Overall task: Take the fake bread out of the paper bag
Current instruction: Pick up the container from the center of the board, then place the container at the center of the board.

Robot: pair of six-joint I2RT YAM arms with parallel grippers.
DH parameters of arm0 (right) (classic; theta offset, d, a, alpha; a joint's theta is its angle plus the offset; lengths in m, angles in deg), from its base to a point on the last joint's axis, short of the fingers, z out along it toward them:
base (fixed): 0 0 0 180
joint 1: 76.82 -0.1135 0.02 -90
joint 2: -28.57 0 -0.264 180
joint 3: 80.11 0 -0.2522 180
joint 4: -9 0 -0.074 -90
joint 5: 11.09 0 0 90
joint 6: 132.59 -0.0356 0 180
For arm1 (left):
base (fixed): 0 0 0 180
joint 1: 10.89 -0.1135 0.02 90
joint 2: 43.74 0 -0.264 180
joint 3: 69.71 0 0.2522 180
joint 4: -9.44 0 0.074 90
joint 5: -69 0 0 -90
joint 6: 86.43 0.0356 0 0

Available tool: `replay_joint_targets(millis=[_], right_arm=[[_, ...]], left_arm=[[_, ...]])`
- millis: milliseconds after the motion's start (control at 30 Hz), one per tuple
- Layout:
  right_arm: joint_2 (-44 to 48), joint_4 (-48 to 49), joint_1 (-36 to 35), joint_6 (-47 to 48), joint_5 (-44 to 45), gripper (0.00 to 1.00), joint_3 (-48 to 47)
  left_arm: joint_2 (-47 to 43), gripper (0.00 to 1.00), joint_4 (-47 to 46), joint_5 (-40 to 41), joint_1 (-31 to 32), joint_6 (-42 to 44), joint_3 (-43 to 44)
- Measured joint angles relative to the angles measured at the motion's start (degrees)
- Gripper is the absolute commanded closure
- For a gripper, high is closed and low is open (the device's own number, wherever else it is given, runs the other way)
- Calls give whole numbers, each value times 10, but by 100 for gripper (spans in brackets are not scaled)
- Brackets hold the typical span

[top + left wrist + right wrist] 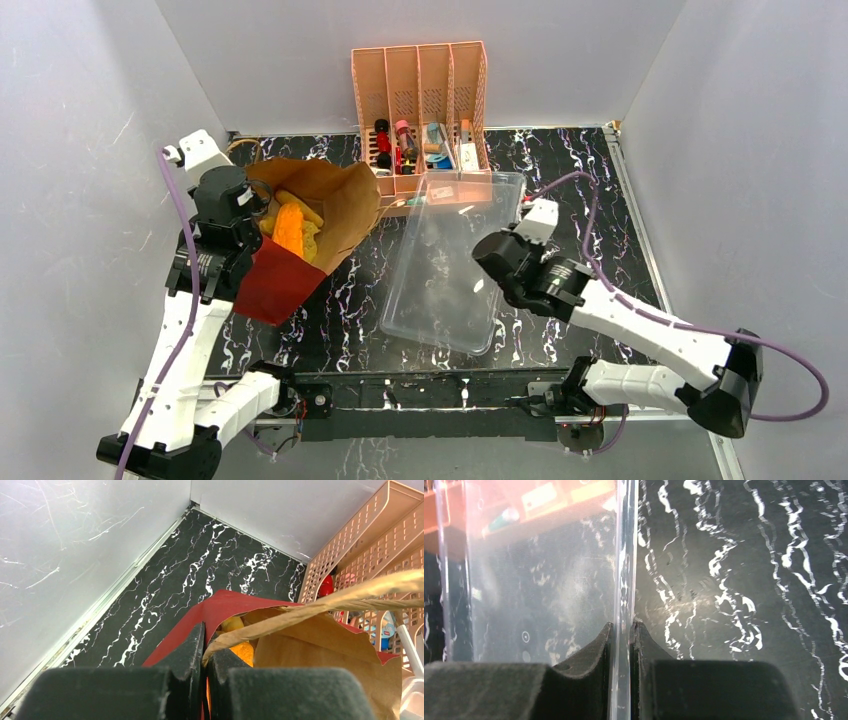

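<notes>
While the left end effector (205,647) grips the bag (310,645), bread (243,652) lies inside it

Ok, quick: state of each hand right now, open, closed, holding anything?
Left hand: closed, pinching the handle of the paper bag.
Right hand: closed on the rim of the clear tray.

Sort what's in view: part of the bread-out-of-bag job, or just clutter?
Job:
- paper bag
- fake bread inside it
- left gripper, clamped on the bag

Not the job:
- pink organizer
- clear tray, right gripper clamped on its wall
</notes>
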Motion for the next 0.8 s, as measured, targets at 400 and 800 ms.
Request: replay_joint_targets(millis=[400,800], right_arm=[[62,-3,133,52,13,100,-64],[27,67,283,75,3,100,-110]], left_arm=[[-7,100,19,-15,0,-13,0],[-16,100,38,-53,0,-29,-3]])
